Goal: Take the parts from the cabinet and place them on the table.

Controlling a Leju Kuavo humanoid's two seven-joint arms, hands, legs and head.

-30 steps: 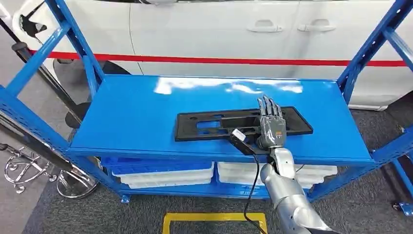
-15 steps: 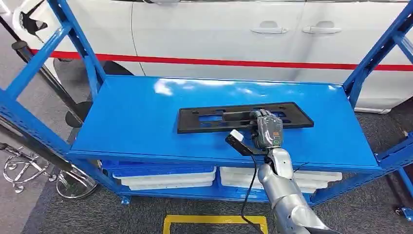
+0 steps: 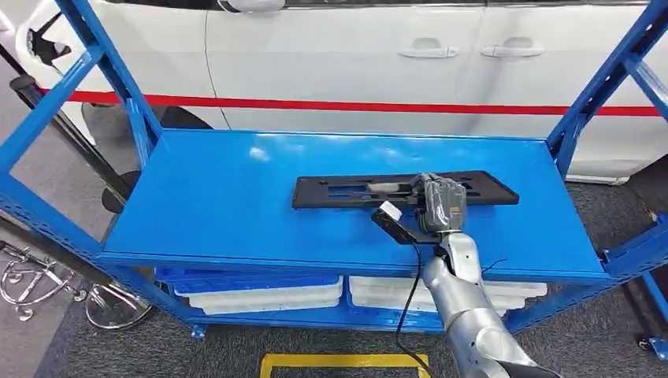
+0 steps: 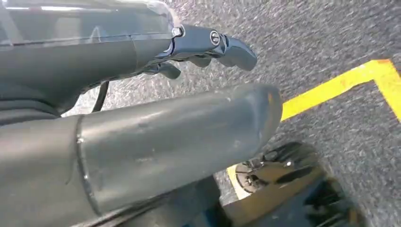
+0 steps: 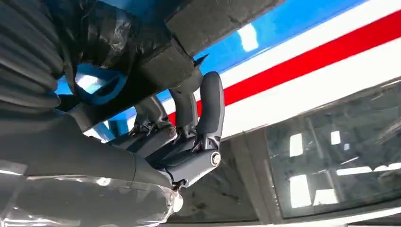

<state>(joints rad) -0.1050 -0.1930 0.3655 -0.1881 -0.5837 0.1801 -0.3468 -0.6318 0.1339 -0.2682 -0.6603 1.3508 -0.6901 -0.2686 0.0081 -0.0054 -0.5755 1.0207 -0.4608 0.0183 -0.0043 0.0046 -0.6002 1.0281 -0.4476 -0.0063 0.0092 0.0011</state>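
A long flat black part [image 3: 339, 191] with cut-outs lies on the blue cabinet shelf [image 3: 228, 205], right of centre. My right hand [image 3: 439, 206] sits on its right half, fingers curled down over it. In the right wrist view the dark fingers [image 5: 201, 118] wrap round the edge of the black part [image 5: 208, 23]. My left hand [image 4: 198, 42] hangs above the grey carpet, fingers loosely stretched out and holding nothing.
Blue slanted uprights [image 3: 102, 71] [image 3: 606, 79] frame the shelf at both ends. A white car [image 3: 354, 63] with a red stripe stands close behind. White bins [image 3: 260, 295] fill the lower shelf. A yellow floor marking [image 3: 346, 362] lies in front, and a chrome stand [image 3: 31, 276] is at left.
The right hand's fingers, stretched flat over the part a second ago, have curled down and closed on it. The camera has shifted slightly.
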